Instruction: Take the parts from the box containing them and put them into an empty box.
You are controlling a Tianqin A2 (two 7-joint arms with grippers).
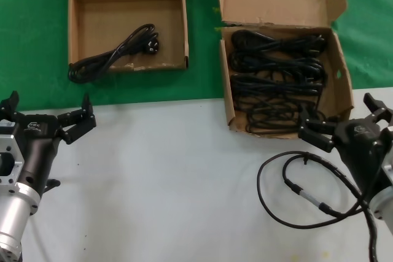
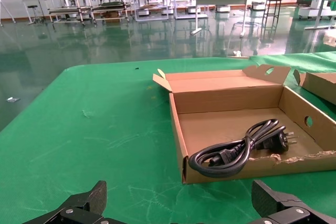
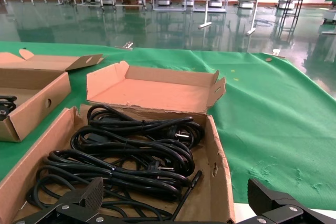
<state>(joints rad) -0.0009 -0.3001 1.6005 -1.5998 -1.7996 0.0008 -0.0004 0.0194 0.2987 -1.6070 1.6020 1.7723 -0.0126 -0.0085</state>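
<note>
The worktop (image 1: 172, 182) fills the near half of the scene as a smooth pale grey surface, and its far half is covered in green cloth (image 1: 31, 35) marked with faint scuffs. Past it, the wrist views show a wide hall with a glossy green floor, metal racks and tables.

On the cloth at far right lies the box containing them (image 1: 228, 99), brown corrugated cardboard with its lid flap lying folded back behind. The parts (image 1: 276, 75), thin black rubber cords with moulded plugs, lie in it as several long looped bundles stacked from far to near. At far left sits another box (image 1: 77, 23), squarish and shallow, with a ragged front edge; it already holds one cord (image 1: 113, 53), whose loop hangs out over the left front corner onto the cloth.

On the grey surface at near right a thicker black cable (image 1: 276, 204) with a silver-banded connector curls in an open loop, just in front of the right arm.

The right tool (image 1: 344, 121) hovers over the near right corner of the full box, fingers spread wide, gripping nothing. The left tool (image 1: 49, 115) hangs over the grey surface at near left, likewise wide open and holding nothing.
</note>
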